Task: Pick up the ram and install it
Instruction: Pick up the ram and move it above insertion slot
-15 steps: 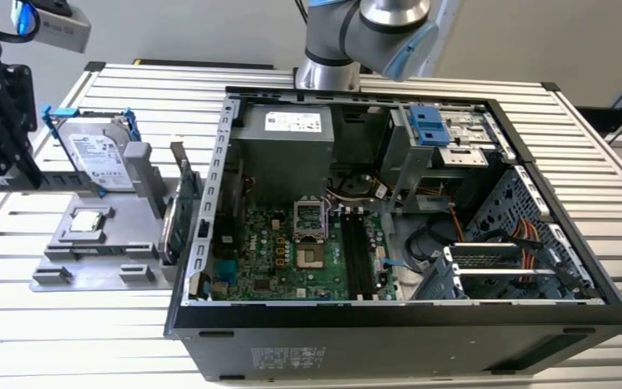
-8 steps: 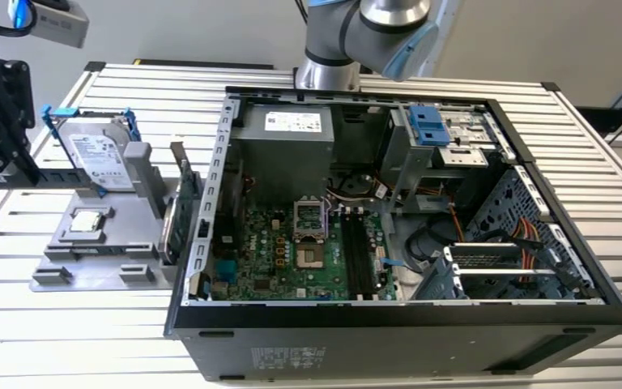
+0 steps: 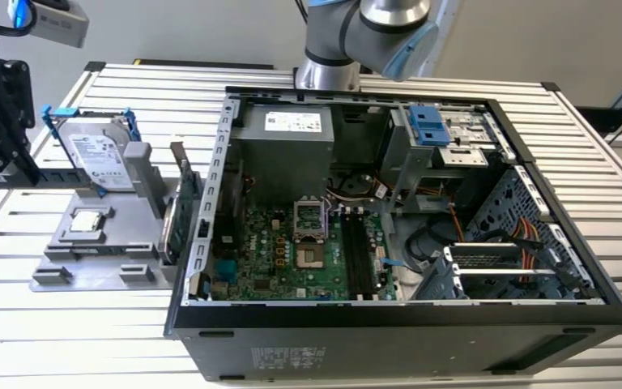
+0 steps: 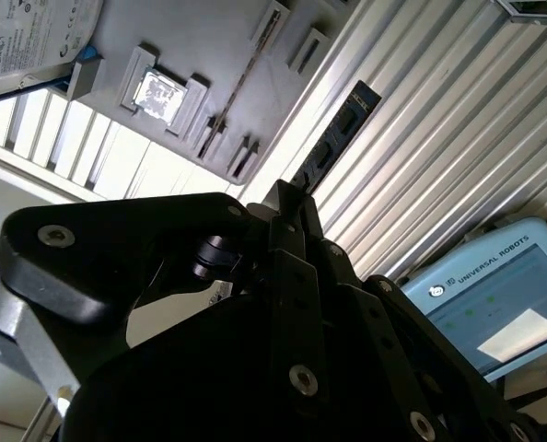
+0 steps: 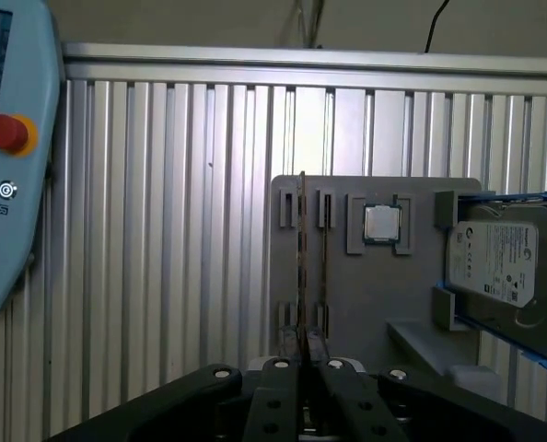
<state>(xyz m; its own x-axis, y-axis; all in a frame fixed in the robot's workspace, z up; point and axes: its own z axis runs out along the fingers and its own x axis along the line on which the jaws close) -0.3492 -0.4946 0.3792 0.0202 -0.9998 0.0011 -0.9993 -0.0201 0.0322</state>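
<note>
Noted gripper (image 5: 301,359) fingers clamped on ram (image 4: 336,136), held above gray fixture (image 5: 389,299). Read long axis as parallel to table slats (image 5: 163,276). Found motherboard slots (image 3: 356,255) in open case (image 3: 219,162) lying across those slats; judged stick roughly 90 degrees off them.

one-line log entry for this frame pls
hand: shut on ram, clear of holder | ram: in fingers, out of holder | case: open
</note>
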